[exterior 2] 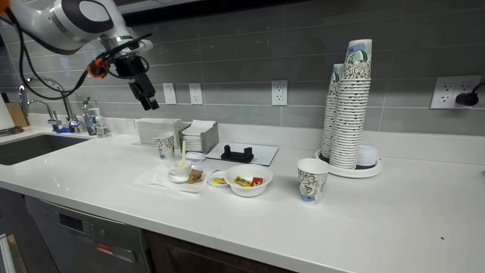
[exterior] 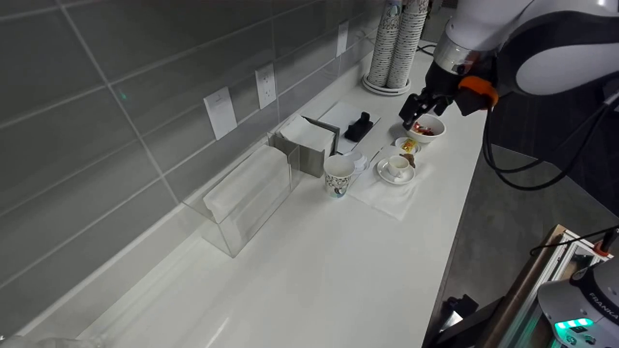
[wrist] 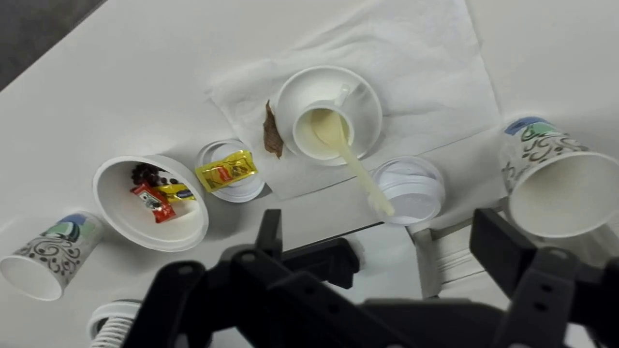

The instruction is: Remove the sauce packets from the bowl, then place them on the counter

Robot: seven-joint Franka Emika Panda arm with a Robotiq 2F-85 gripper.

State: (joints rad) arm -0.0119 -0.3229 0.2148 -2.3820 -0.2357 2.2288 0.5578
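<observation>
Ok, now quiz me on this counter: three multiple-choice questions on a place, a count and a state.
1. Where is the red packet?
A in the sink; B on the napkin; C in the bowl
2. How many patterned cups stand apart from the tall stacks?
A two; B five; C none
3. The tool is:
A shut on a packet; B open; C shut on the bowl

1 C: the wrist view shows it inside.
2 A: an exterior view shows one either side of the bowl.
3 B: its fingers are wide apart, gripping nothing.
</observation>
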